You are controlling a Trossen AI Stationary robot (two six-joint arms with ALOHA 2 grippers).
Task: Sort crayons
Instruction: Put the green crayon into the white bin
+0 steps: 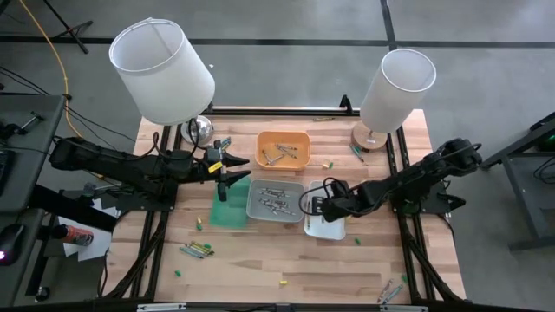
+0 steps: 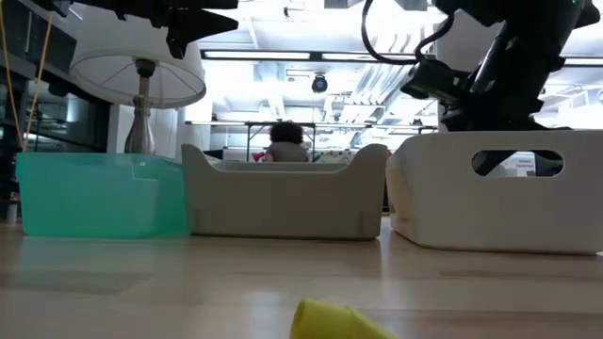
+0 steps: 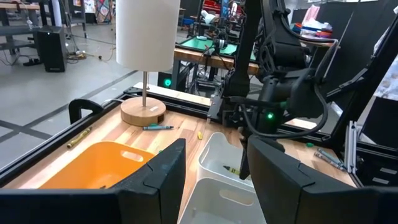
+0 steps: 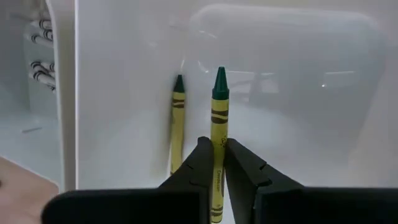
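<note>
My right gripper [image 4: 220,148] reaches slanting down into the white tray [image 1: 331,229] and is shut on a yellow-wrapped crayon with a green tip [image 4: 218,102]. A second crayon of the same kind [image 4: 177,121] lies on the tray floor beside it. My left gripper [image 3: 214,180] hangs open and level above the green tray [image 1: 227,208], with nothing between its fingers. More crayons lie in the orange tray [image 1: 283,149] and the grey tray [image 1: 276,199], and several are loose on the table [image 1: 198,250]. My right gripper pinches the crayon's wrapped shaft [image 4: 217,134] between its two fingers, back from the middle toward the blunt end. The fingers come from above, slanting down, and lie across the crayon. Its green tip points away over the tray floor; whether it rests there I cannot tell.
Two white-shaded lamps [image 1: 160,69] [image 1: 395,87] stand at the table's far side, with a silver ball [image 1: 201,130] near the left one. Loose crayons lie near the front right corner [image 1: 390,290] and by the right lamp [image 1: 357,152]. A person [image 2: 287,141] sits far behind.
</note>
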